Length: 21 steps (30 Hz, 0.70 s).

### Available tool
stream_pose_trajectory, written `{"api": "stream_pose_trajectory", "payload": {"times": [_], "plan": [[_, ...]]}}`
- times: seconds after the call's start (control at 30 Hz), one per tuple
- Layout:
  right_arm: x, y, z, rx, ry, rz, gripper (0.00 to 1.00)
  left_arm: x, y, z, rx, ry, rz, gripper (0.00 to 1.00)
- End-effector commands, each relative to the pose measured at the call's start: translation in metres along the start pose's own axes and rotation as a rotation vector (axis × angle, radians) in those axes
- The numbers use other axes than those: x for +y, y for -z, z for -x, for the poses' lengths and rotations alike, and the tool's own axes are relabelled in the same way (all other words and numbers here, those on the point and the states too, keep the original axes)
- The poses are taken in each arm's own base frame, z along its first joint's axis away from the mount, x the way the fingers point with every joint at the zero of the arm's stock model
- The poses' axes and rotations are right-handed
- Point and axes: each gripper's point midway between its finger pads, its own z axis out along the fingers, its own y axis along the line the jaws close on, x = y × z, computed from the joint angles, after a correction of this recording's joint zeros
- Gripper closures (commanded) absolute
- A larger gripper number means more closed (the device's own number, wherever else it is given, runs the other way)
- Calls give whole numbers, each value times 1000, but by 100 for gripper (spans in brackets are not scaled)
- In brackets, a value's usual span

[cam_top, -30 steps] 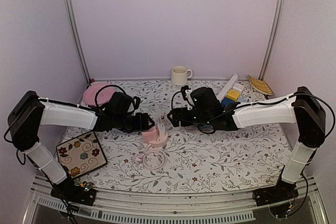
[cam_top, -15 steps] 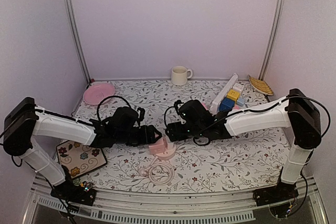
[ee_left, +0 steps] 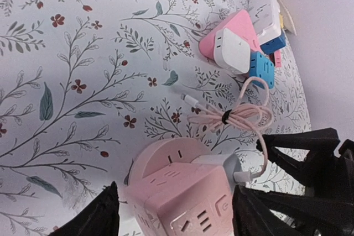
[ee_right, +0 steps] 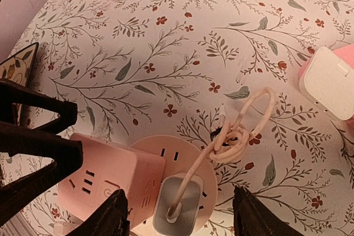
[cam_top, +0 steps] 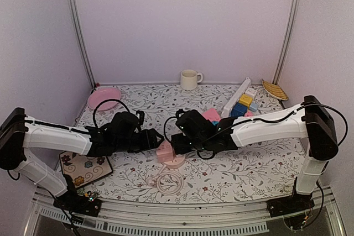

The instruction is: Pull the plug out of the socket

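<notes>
The pink cube socket (cam_top: 164, 151) on its round pink base sits at the table's middle front. A white plug (cam_top: 176, 154) is pushed into the base, and its pink cable coil (cam_top: 167, 181) lies in front. My left gripper (cam_top: 156, 141) comes from the left. In the left wrist view its gripper (ee_left: 176, 200) is part open just short of the socket (ee_left: 182, 192), and the plug (ee_left: 221, 165) shows behind. My right gripper (cam_top: 175, 143) comes from the right. In the right wrist view its gripper (ee_right: 178, 200) is part open astride the plug (ee_right: 176, 211), not touching it.
A cream cup (cam_top: 189, 79) stands at the back wall and a pink plate (cam_top: 102, 98) at the back left. A flowered tile (cam_top: 84, 164) lies front left. A white strip, coloured blocks (cam_top: 243, 106), a pink box (cam_top: 212, 115) and a yellow dish (cam_top: 275, 89) lie at the right back.
Both arms have moved toward the front edge. The socket, plug and cable coil shifted nearer with them. My right gripper has closed in over the plug.
</notes>
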Motion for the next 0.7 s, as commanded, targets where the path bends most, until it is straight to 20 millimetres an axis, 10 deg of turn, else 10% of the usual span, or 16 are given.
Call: {"api": "stream_pose_trajectory", "payload": {"times": [0.0, 0.67], "plan": [[-8, -7, -8, 23, -9, -65, 37, 6, 2, -8, 14, -27, 11, 32], [8, -30, -31, 105, 48, -63, 53, -1, 15, 7, -7, -195, -29, 29]]}}
